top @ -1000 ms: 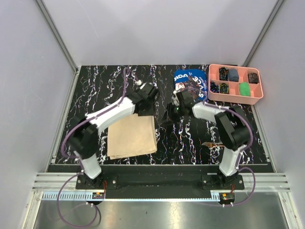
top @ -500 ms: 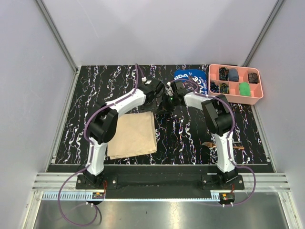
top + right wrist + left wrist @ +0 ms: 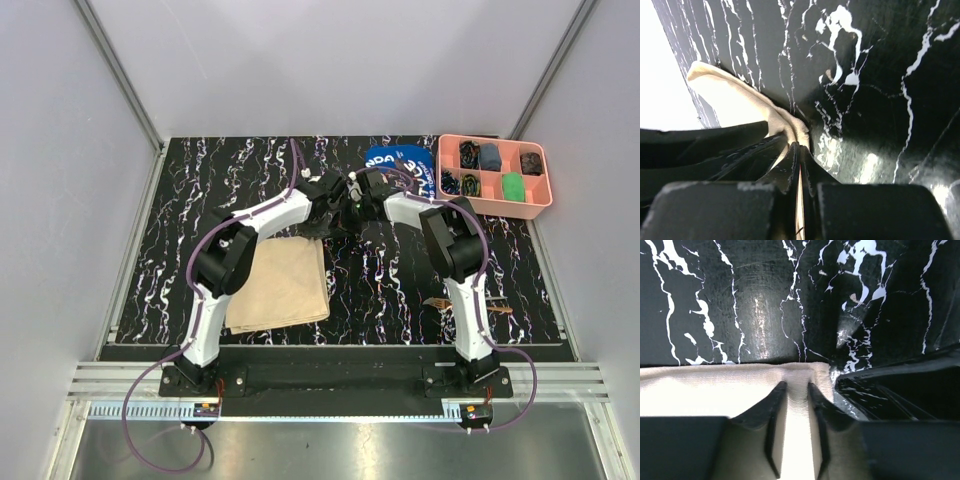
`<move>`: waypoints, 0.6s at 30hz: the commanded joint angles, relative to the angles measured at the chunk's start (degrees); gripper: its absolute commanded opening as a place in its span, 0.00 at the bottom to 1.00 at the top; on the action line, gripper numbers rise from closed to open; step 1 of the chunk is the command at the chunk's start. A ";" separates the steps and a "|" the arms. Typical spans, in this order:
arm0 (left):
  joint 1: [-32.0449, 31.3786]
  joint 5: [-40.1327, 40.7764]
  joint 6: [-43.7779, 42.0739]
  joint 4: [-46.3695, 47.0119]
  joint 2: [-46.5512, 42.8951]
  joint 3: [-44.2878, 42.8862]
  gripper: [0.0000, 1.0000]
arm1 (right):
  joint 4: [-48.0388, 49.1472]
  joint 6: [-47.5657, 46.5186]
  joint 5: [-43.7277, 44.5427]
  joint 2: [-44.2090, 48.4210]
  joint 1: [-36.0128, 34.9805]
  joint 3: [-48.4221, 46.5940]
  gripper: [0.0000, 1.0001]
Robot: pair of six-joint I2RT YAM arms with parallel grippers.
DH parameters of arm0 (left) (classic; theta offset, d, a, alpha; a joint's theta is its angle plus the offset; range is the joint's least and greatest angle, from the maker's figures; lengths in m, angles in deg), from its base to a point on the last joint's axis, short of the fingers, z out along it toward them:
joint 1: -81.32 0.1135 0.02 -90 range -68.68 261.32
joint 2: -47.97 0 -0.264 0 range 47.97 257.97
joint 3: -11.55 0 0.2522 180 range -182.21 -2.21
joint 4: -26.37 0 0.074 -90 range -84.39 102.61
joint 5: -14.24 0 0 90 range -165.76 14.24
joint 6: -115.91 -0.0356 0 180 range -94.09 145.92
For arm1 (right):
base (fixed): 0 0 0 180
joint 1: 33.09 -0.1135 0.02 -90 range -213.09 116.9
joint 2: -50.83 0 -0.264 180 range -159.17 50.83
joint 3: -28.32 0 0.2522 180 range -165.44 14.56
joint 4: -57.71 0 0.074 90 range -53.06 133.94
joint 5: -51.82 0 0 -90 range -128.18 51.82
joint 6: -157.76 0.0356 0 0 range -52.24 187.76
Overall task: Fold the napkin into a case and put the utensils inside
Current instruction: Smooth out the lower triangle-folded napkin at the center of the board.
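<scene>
The beige napkin (image 3: 278,286) lies folded flat at the near left of the black marbled table. Both grippers meet at its far right corner. My left gripper (image 3: 326,214) is closing on a raised ridge of the napkin's edge (image 3: 796,377), which bunches between its fingers (image 3: 776,407). My right gripper (image 3: 350,202) is shut on the cloth's corner (image 3: 790,122), its left-hand finger (image 3: 790,165) pressed close to the other with a thin strip of cloth between. A brown utensil (image 3: 495,309) lies at the near right, partly hidden behind the right arm.
A pink compartment tray (image 3: 493,205) with small items stands at the far right corner. A blue printed cloth (image 3: 400,160) lies beside it, behind the right arm. Grey walls and metal rails enclose the table.
The two grippers have moved toward each other and now meet over the napkin's far right corner. The left one went right, the right one left. The napkin's body has not shifted.
</scene>
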 commanded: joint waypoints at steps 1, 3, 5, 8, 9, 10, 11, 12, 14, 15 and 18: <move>0.30 2.01 -0.56 2.45 -1.35 -1.06 0.17 | 2.48 1.39 -2.55 -1.89 -0.34 -3.08 0.00; 0.30 2.19 -0.38 3.42 -2.93 -0.09 0.14 | 2.83 1.83 -2.99 -2.16 -0.43 -3.34 0.00; 0.39 2.01 -0.55 4.03 -3.64 0.79 0.11 | 2.92 2.09 -3.17 -2.60 -0.34 -3.61 0.00; 0.39 1.58 -0.56 4.12 -4.43 0.97 0.09 | 3.27 2.36 -3.26 -2.69 -0.43 -3.87 0.00; 0.39 1.40 -0.56 3.95 -4.52 0.97 0.08 | 3.18 2.27 -3.26 -2.60 -0.52 -3.70 0.00; 0.39 1.31 -0.56 4.03 -4.52 1.06 0.08 | 3.27 2.36 -3.35 -2.51 -0.52 -3.70 0.00; 0.39 1.13 -0.56 4.12 -4.70 1.15 0.08 | 3.36 2.36 -3.35 -2.34 -0.61 -3.61 0.00; 0.39 1.05 -0.47 4.12 -4.79 1.23 0.07 | 3.36 2.27 -3.35 -1.90 -0.43 -3.26 0.00; 0.39 0.96 -0.47 4.12 -4.87 1.41 0.07 | 3.36 2.09 -2.56 -1.28 -0.52 -2.82 0.00; 0.39 0.87 -0.47 4.12 -4.96 1.50 0.06 | 3.53 2.09 -2.47 -1.10 -0.52 -2.64 0.00; 0.39 0.52 -0.12 4.21 -5.40 1.59 0.06 | 3.53 2.27 -3.26 -2.50 -0.61 -3.17 0.00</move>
